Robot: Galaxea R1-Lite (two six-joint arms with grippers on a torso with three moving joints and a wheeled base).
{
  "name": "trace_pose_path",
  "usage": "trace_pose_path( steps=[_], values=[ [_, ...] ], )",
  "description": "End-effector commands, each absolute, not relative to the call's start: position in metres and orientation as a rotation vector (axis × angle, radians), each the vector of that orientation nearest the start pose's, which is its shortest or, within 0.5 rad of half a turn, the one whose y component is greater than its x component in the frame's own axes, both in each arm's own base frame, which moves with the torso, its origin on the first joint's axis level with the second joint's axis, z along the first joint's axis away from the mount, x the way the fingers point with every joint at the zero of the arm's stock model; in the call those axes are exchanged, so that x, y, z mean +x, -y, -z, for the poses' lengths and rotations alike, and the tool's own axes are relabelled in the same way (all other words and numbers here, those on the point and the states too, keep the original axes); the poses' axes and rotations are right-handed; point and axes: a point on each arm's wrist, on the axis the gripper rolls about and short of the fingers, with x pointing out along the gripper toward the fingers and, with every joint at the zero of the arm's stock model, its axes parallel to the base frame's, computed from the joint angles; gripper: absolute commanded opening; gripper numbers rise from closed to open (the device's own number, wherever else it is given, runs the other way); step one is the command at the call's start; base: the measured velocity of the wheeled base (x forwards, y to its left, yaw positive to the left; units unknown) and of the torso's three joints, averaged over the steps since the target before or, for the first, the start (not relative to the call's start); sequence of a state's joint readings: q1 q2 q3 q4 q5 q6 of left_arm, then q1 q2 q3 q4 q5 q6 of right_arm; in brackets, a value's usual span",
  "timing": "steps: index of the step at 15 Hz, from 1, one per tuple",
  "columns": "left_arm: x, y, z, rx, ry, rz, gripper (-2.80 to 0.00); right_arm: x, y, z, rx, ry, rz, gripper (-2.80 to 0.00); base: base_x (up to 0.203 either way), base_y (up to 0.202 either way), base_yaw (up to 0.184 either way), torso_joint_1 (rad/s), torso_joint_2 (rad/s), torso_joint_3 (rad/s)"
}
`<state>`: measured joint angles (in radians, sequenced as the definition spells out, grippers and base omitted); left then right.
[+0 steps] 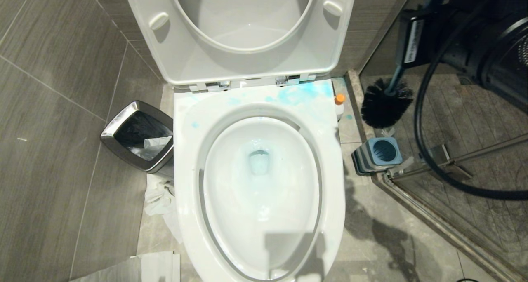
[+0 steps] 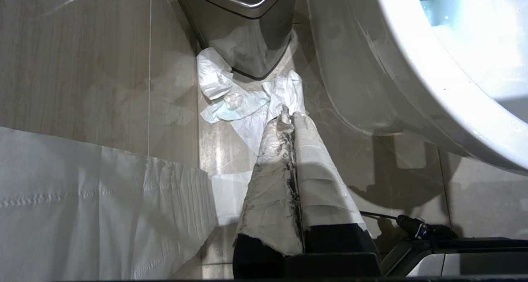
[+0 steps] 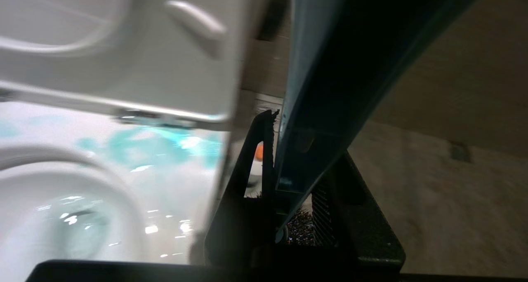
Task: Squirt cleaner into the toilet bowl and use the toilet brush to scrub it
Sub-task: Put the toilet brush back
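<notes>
The white toilet bowl [image 1: 260, 179] stands open with blue-tinted water [image 1: 259, 160] in it and blue cleaner smears [image 1: 301, 94] on the rim behind it. At the upper right my right gripper [image 1: 408, 43] is shut on the toilet brush's blue handle [image 1: 397, 74]. The black bristle head [image 1: 385, 104] hangs above the blue-grey brush holder [image 1: 379, 154]. In the right wrist view the gripper [image 3: 301, 150] clamps the handle [image 3: 330, 67]. The cleaner bottle's orange cap [image 1: 339, 99] shows beside the toilet. My left gripper [image 2: 288, 115] is shut and empty, low beside the bowl [image 2: 412, 88].
A steel bin [image 1: 138, 135] stands left of the toilet, with crumpled tissue [image 1: 161, 197] on the floor by it. The seat and lid [image 1: 243, 30] are raised. A glass shower door frame [image 1: 433, 216] and a black cable [image 1: 420, 142] are on the right.
</notes>
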<state>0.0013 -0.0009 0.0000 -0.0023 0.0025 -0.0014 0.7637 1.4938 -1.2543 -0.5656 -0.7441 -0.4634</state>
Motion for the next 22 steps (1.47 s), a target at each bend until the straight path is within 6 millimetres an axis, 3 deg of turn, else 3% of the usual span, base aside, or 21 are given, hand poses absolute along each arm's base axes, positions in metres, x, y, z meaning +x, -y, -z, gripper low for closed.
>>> trace_pose_path(
  steps=[1, 7, 11, 16, 22],
  values=[
    [-0.023, 0.000, -0.076, -0.002, 0.003, -0.005, -2.80, 0.208, -0.122, -0.358, -0.235, 0.223, 0.162, -2.80, 0.000, 0.000, 0.000, 0.000, 0.00, 0.000],
    [-0.023, 0.000, -0.076, -0.002, 0.003, -0.005, -2.80, 0.262, -0.054, -0.277, -0.177, 0.019, 0.107, -2.80, 0.000, 0.000, 0.000, 0.000, 0.00, 0.000],
    [-0.023, 0.000, -0.076, -0.002, 0.003, -0.005, -2.80, 0.300, -0.015, -0.249, -0.140, -0.005, 0.121, -2.80, 0.000, 0.000, 0.000, 0.000, 0.00, 0.000],
    [-0.023, 0.000, -0.076, -0.002, 0.003, -0.005, -2.80, 0.337, 0.008, -0.218, -0.150, 0.003, 0.111, -2.80, 0.000, 0.000, 0.000, 0.000, 0.00, 0.000],
    [-0.023, 0.000, -0.076, -0.002, 0.003, -0.005, -2.80, 0.378, 0.015, -0.192, -0.169, 0.017, 0.114, -2.80, 0.000, 0.000, 0.000, 0.000, 0.00, 0.000]
  ],
)
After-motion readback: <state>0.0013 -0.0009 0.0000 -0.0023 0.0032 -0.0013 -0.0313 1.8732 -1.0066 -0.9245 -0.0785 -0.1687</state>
